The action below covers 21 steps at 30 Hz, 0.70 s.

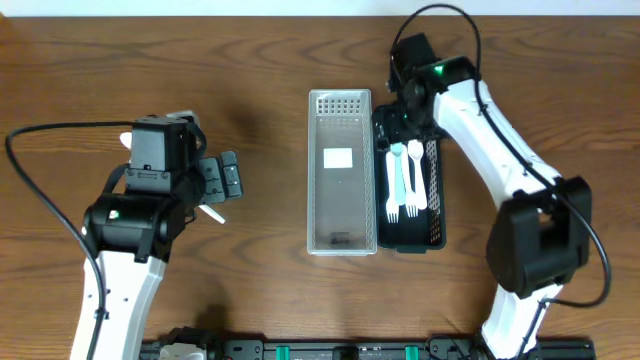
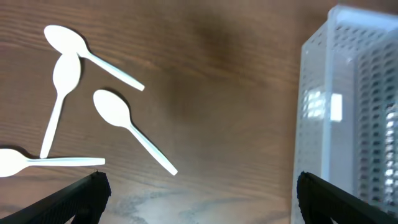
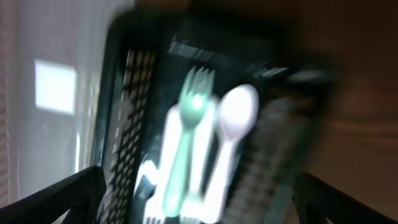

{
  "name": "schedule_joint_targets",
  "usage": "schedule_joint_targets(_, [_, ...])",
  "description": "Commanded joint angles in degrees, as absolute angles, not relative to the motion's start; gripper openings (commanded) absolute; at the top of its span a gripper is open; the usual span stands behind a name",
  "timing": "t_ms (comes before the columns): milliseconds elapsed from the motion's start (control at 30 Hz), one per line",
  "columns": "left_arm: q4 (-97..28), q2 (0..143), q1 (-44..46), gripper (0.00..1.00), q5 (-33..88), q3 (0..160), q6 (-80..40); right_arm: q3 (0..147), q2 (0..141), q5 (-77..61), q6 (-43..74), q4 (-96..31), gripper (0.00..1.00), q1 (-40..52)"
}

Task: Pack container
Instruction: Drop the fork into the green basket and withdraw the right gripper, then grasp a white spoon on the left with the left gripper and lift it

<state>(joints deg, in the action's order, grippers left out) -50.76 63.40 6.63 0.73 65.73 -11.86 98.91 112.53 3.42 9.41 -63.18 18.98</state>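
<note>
Several white plastic spoons (image 2: 118, 115) lie loose on the wood table in the left wrist view. My left gripper (image 2: 199, 202) hangs open and empty well above the table beside them; overhead, it (image 1: 224, 180) hides most of them. A clear perforated container (image 1: 340, 170) stands mid-table and also shows in the left wrist view (image 2: 354, 106). A black mesh basket (image 1: 436, 190) beside it holds white cutlery and a teal fork (image 3: 186, 149). My right gripper (image 1: 400, 108) is open and empty above the basket's far end; its wrist view is blurred.
The clear container (image 3: 50, 93) touches the black basket's (image 3: 124, 93) left side. The left arm's cable (image 1: 40, 135) loops over the table's left part. A black rail (image 1: 340, 350) runs along the front edge.
</note>
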Motion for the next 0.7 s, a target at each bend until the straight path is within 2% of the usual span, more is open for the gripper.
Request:
schedule_joint_targets(0, [-50.46,61.87,4.36,0.98,-5.06,72.18,-19.33,104.29,103.72,13.15,8.71,-62.98,0.99,16.34])
schedule_joint_targets(133, [-50.5,65.45,-1.96,0.98,-11.09,76.34,-23.44,105.12,99.72,12.69,8.78,-63.61,0.99,8.67])
schedule_joint_targets(367, [-55.81,76.64,-20.23,0.97,-8.86,77.38,-38.44,105.06,100.73,5.74,9.17,-68.6,0.99,-7.31])
schedule_joint_targets(533, [-56.07,84.53,-29.91,0.98,-2.52,74.15,-50.57,104.9,100.79,4.23,9.15,-69.71,0.99,-11.79])
schedule_joint_targets(667, [-53.06,90.02,-33.69,0.98,-1.91,70.08,-58.15,104.9,100.79,4.23,9.13,-72.16,0.99,-12.14])
